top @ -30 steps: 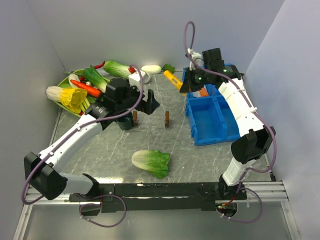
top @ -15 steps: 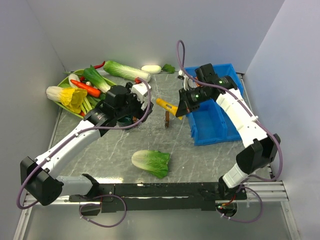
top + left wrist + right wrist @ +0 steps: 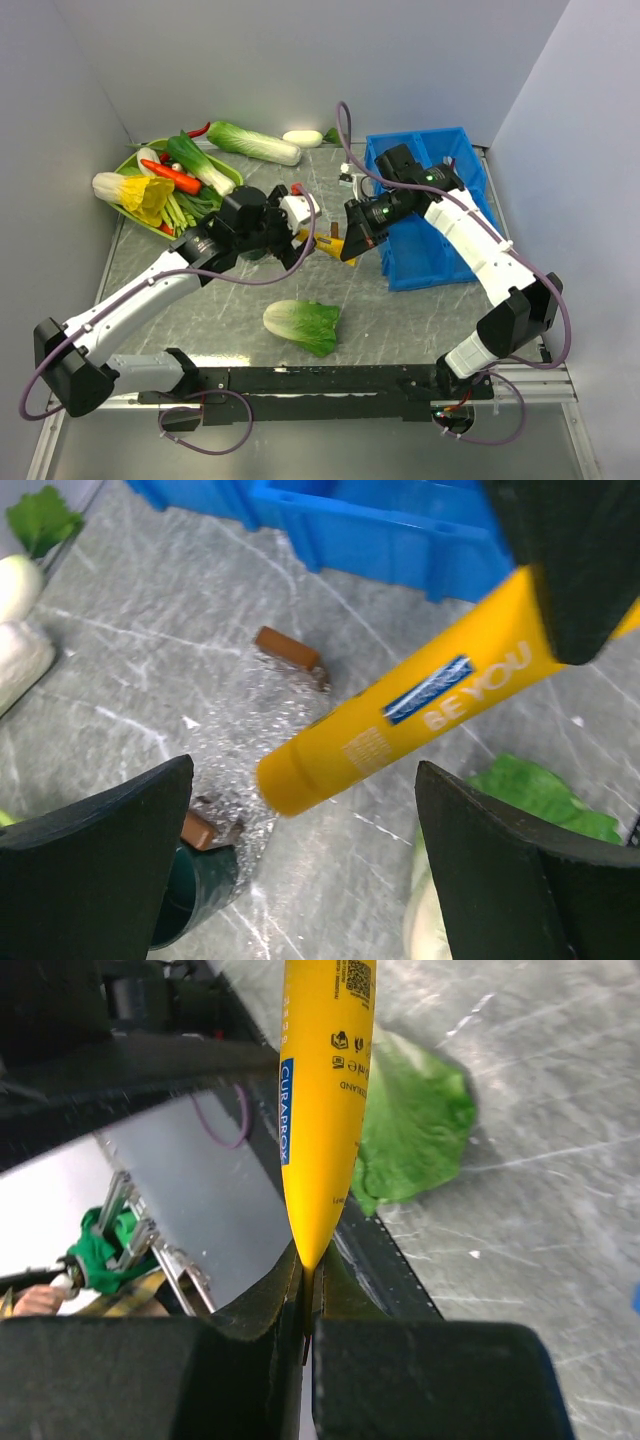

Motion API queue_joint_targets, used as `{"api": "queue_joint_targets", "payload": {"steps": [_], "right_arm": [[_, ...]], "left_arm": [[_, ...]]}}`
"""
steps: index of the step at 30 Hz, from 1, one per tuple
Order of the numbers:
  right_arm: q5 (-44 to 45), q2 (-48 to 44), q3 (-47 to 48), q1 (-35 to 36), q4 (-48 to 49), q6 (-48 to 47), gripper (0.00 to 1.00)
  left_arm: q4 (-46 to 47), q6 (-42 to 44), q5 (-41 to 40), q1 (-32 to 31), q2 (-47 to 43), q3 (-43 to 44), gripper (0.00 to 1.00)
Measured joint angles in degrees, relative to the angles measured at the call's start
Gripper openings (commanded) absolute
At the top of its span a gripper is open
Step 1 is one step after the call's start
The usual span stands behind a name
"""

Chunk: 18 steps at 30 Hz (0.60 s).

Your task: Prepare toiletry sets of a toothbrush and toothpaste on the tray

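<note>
My right claw is pinching the yellow toothpaste by its flat tail. Its long axis runs cap-first into my left claw, which is spread wide, cap between the fingers (touching neither).

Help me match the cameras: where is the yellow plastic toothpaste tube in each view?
Top external: yellow plastic toothpaste tube, centre of picture.
Left wrist: tube centre-right, slanting, cap lower left.
Right wrist: tube top centre, crimped tail pointing down.
Shared landmark: green leafy cabbage.
</note>
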Motion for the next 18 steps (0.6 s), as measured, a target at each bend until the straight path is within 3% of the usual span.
{"api": "queue_joint_targets", "payload": {"steps": [9,18], "right_arm": [[-1.70,-0.02,-2.29,1.81,-0.83,0.09,0.00],[-3.89,-0.02,-3.04,2.23,-1.46,0.44,0.00]], "left_arm": [[-1.64,1.90,1.14,-5.60,-1.55,-3.58,0.96],[-1.68,2.97,-2.80,-8.76,-1.09,-4.07,0.99]]}}
